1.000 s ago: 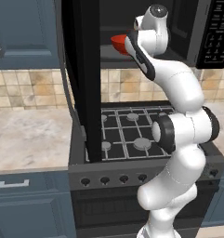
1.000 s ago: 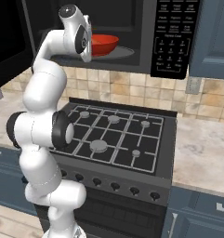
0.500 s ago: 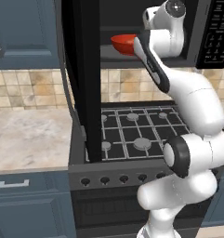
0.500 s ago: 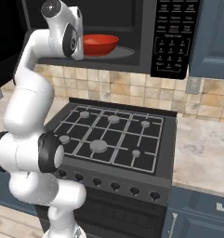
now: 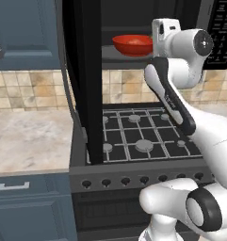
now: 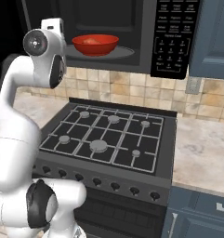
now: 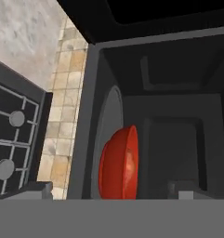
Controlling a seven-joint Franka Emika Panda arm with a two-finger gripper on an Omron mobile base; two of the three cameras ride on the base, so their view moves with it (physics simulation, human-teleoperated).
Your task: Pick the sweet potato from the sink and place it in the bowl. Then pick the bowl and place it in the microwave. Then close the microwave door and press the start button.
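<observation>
One microwave [image 6: 132,28] sits above one black stove [image 6: 108,139], its cavity open. One microwave door [image 5: 84,80] stands swung out to the left, seen nearly edge-on in the left base view as a tall dark slab reaching down over the stove's left side. One button panel [image 6: 171,37] runs down the microwave's right side. One red bowl [image 6: 95,44] rests upright on the round plate [image 6: 125,52] inside the cavity, mouth up; in the hand view the bowl [image 7: 119,166] looks tipped on its side, since that camera is rolled. One orange lump, the sweet potato [image 6: 91,41], lies inside the bowl; its long axis cannot be told. The stove shows six burner caps. The arm's hand sits just in front of the cavity, apart from the bowl; whether the gripper is wide or narrow cannot be told.
</observation>
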